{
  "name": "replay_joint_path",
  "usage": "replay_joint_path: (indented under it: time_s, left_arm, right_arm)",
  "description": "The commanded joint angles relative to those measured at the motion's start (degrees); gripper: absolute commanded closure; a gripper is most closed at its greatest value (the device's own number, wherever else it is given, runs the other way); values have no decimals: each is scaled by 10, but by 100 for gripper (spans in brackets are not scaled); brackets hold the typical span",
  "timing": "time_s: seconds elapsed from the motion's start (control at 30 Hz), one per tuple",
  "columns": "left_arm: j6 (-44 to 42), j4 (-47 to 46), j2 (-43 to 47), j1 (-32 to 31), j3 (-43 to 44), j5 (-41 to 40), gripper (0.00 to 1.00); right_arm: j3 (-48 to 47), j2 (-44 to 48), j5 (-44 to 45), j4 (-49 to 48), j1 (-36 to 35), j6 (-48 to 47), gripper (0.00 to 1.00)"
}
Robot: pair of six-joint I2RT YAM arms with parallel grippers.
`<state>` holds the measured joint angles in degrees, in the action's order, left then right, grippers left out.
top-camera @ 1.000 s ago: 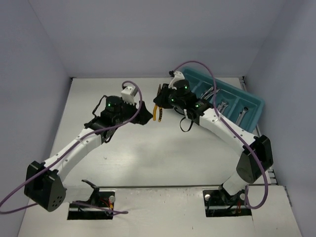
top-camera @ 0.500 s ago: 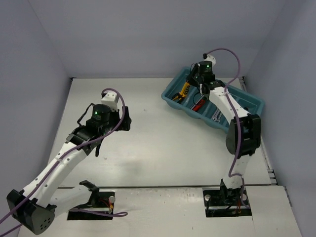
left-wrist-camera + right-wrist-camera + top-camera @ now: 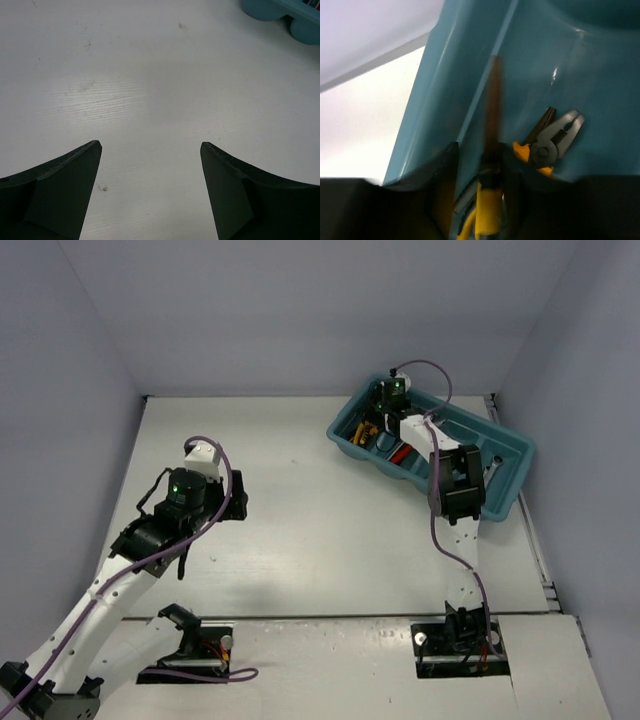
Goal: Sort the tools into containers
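The teal tray (image 3: 345, 440) stands at the back right, with tools lying in its long compartments. My right gripper (image 3: 376, 423) reaches down into its leftmost compartment. In the right wrist view the gripper (image 3: 482, 152) has its jaws parted around blurred yellow-handled pliers (image 3: 489, 200), and a strip of teal shows between the left finger (image 3: 442, 175) and the tool. A second pair of pliers (image 3: 552, 137) lies beside them. A red-handled tool (image 3: 400, 453) and silver wrenches (image 3: 490, 465) lie in other compartments. My left gripper (image 3: 235, 503) hangs open over bare table (image 3: 150, 145), holding nothing.
Grey walls close the table at the back and on both sides. A corner of the tray (image 3: 280, 10) shows at the top right of the left wrist view. Purple cables run along both arms. The arm bases (image 3: 450, 640) sit at the near edge.
The right arm carried the pliers from the table's middle into the tray's left compartment and its jaws have parted. The left arm drew back to the near left and opened wider.
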<state>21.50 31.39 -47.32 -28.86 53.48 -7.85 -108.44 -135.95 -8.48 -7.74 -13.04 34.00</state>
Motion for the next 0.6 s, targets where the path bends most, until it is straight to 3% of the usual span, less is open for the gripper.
replay_joint_path:
  time_s: [0.0, 0.23, 0.57]
  left_arm:
    - [-7, -13, 2, 1, 9, -11, 22]
    - [-8, -14, -20, 1, 25, -8, 22]
    - [13, 11, -28, 2, 75, -71, 22]
  right_arm:
    - [-31, 40, -5, -76, 9, -7, 43]
    - [26, 131, 39, -63, 27, -84, 24]
    - [178, 374, 126, -30, 30, -201, 17]
